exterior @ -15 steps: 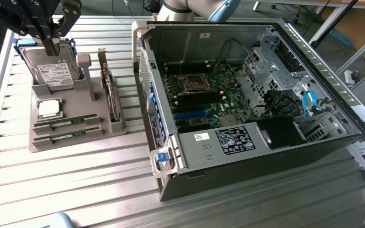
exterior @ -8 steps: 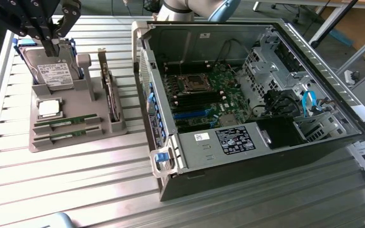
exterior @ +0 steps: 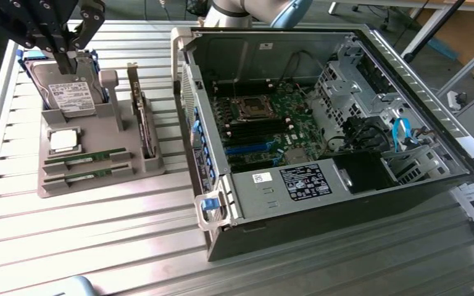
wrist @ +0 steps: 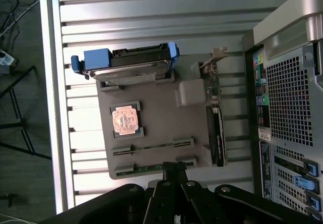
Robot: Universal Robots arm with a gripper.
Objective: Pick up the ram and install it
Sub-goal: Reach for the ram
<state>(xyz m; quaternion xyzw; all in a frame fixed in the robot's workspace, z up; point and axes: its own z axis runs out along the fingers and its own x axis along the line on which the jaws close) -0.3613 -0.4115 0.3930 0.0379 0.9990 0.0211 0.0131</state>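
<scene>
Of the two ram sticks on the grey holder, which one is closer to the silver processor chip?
The inner ram stick, right next to the processor chip. The outer ram stick lies along the edge of the holder, farther from the chip.

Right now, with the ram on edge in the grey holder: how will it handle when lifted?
The ram is a thin narrow board: probably light and stiff, but likely fragile if bent sideways. It sits on edge in a slot of the grey holder, so a tilted pull may bind it.
</scene>
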